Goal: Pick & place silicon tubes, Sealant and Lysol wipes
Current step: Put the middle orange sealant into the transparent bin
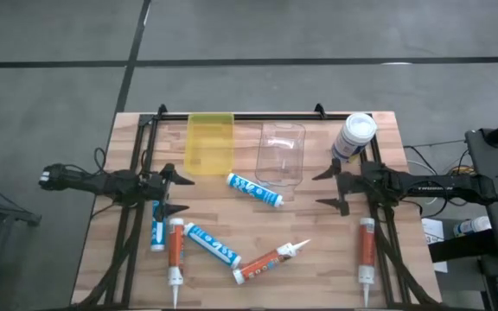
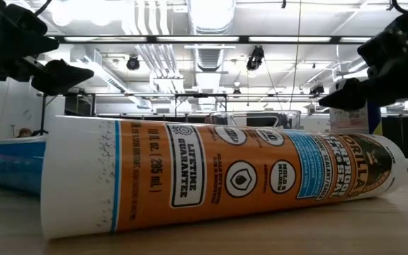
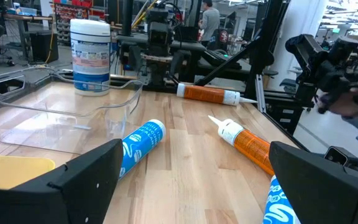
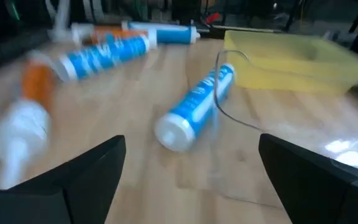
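- Lysol wipes (image 1: 354,137) canister stands upright at the far right of the surface (image 1: 318,250), just beside the clear tray (image 1: 281,154), near the right gripper (image 1: 330,188) but outside its spread, empty fingers.
- Left gripper (image 1: 175,192) hovers level, fingers parted and empty, by a blue silicone tube (image 1: 156,226).

Two bins (image 1: 209,142) (image 1: 281,153) sat side by side along table's (image 1: 318,233) far edge. Lysol wipes (image 1: 354,136) stood at far right corner. One tube (image 1: 254,190) lay just before bins, perhaps touching right bin. Four tubes lay toward near left (image 1: 156,226) (image 1: 175,249) (image 1: 213,244) (image 1: 271,261), one by right edge (image 1: 367,249).
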Robot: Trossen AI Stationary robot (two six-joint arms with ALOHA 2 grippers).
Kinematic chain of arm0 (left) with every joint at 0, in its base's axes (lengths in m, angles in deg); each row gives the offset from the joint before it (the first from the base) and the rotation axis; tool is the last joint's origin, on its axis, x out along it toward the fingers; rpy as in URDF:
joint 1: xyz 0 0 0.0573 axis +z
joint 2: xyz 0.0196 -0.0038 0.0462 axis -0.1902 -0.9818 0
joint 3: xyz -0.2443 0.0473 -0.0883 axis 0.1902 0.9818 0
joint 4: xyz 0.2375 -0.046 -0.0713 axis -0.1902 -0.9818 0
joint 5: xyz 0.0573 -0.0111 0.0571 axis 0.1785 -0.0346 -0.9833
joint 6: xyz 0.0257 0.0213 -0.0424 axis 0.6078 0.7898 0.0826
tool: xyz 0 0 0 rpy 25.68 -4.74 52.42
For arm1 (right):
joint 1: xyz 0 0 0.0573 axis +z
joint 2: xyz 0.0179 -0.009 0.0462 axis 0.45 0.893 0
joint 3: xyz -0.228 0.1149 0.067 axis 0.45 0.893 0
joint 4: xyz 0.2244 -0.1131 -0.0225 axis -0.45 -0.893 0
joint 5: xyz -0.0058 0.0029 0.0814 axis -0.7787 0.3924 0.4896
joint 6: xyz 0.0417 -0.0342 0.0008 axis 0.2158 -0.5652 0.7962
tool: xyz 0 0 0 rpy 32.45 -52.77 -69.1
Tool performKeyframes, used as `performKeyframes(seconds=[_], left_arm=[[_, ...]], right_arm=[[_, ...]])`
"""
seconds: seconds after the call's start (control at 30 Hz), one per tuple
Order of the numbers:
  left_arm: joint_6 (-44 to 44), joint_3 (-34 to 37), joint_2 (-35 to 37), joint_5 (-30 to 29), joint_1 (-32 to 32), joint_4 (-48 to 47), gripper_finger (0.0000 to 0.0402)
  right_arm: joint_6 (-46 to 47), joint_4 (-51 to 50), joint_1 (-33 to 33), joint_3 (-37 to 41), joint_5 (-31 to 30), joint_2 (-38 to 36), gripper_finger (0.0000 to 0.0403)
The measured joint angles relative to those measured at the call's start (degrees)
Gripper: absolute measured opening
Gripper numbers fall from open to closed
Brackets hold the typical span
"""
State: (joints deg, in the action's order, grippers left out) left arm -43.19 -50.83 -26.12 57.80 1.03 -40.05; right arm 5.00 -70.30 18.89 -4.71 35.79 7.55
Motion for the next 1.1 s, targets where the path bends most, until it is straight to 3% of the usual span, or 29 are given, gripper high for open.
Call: performKeyframes(seconds=[0.17, 0.4, 0.53, 0.93, 1.1], left_arm=[[0.00, -0.01, 0.01, 0.00, -0.02, 0.00, 0.0398], [0.00, 0.00, 0.01, 0.00, -0.01, -0.02, 0.0398], [0.00, -0.01, 0.00, 0.00, -0.02, -0.01, 0.0398], [0.00, -0.01, 0.01, 0.00, -0.01, -0.02, 0.0398], [-0.01, 0.00, 0.01, 0.00, -0.01, 0.00, 0.0398]], right_arm=[[17.20, 17.39, 0.00, 0.02, 0.22, -0.01, 0.0366], [24.39, 37.13, 0.02, 0.00, 0.30, -0.10, 0.0366], [28.56, 39.43, 0.00, 0.00, 0.27, -0.05, 0.0366], [27.98, 39.46, -0.02, 0.00, -0.12, -0.04, 0.0366], [28.18, 39.51, -0.02, 0.00, -5.80, -0.02, 0.0366]])
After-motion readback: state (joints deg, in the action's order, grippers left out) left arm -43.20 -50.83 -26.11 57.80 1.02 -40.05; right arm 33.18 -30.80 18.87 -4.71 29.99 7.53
